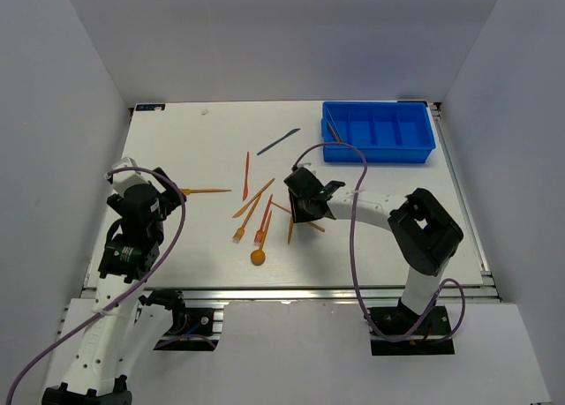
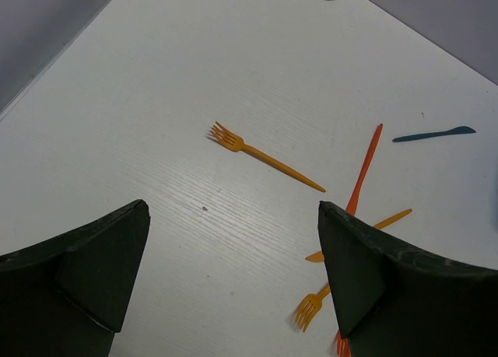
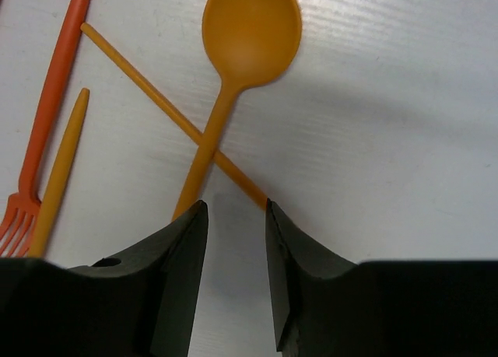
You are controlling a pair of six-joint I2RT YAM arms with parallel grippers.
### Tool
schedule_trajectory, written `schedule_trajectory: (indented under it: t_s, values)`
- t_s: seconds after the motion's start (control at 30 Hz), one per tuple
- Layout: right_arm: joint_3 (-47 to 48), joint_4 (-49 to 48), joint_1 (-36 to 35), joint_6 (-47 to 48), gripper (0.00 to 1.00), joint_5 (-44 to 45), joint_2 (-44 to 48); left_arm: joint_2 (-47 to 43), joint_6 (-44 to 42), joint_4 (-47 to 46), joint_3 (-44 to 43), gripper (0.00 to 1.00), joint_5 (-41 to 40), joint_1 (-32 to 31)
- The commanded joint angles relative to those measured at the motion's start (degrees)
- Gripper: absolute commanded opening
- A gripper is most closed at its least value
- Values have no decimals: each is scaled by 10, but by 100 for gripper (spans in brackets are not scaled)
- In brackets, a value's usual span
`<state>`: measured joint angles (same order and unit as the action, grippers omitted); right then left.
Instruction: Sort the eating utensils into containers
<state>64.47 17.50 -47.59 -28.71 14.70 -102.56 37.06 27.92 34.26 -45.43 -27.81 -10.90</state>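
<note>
Several orange and red-orange utensils lie scattered mid-table [image 1: 256,206]. A dark blue knife [image 1: 278,141] lies behind them. The blue four-compartment tray [image 1: 380,154] stands at the back right. My right gripper [image 1: 305,204] is low over the pile with its jaws a narrow gap apart [image 3: 237,205] and only bare table between them. An orange spoon [image 3: 250,30] lies just ahead, and its handle crosses another orange handle [image 3: 148,92] at the fingertips. My left gripper [image 1: 163,189] is wide open and empty [image 2: 233,240], above an orange fork [image 2: 264,159].
A red-orange fork [image 3: 43,131] and an orange handle [image 3: 62,166] lie left of the right fingers. A red knife [image 2: 366,166] and the dark blue knife [image 2: 434,134] show in the left wrist view. Grey walls enclose the table. A purple cable [image 1: 353,211] hangs over the right arm.
</note>
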Motion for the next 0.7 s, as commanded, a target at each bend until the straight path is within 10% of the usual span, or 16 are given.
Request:
schedule_trajectory:
  t_s: [0.0, 0.67]
  values:
    - [30, 2, -36, -97, 40, 66, -7, -1, -3, -6, 1, 98, 0, -2]
    - [65, 42, -68, -161, 20, 116, -106, -8, -6, -9, 2, 98, 9, -2]
